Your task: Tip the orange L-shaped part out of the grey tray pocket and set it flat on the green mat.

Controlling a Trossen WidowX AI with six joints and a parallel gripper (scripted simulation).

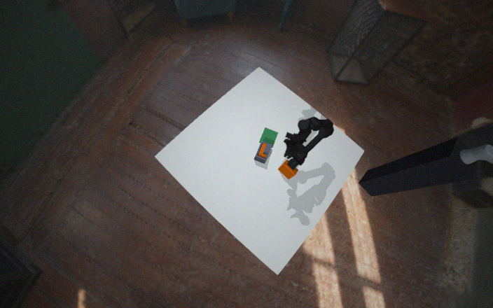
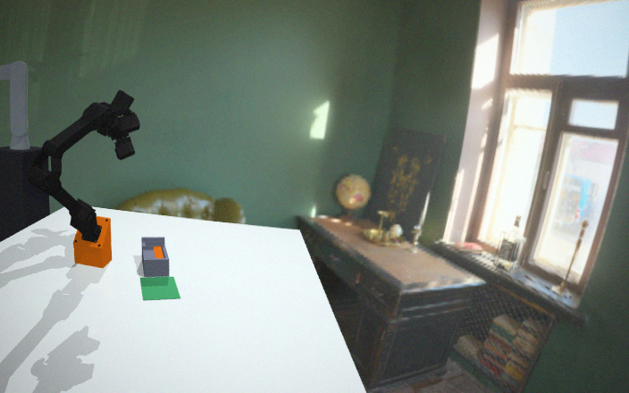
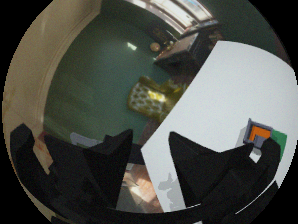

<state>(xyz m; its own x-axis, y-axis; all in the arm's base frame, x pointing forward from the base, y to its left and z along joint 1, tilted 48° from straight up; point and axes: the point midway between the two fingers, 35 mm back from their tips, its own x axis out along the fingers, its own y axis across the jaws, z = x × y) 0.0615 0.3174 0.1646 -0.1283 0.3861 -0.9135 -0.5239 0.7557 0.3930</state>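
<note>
Orange L-shaped part [image 1: 262, 150], unlabelled, in grey tray [image 1: 257, 157]

You see the white table [image 1: 232, 181] on a wooden floor [image 1: 108, 218]. The orange part [image 1: 262, 151] lies in the grey tray [image 1: 260, 158], with the green mat [image 1: 268, 136] touching its far end. To the right, the black arm [image 1: 309, 139] rises from an orange base [image 1: 287, 169].

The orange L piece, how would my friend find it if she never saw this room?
Start at the big white table and find the small grey tray near its middle, beside a flat green mat. The orange L-shaped part lies sunk in the tray's top. The other orange thing, the block under the black arm, is bigger, boxy and sits straight on the table.
</note>
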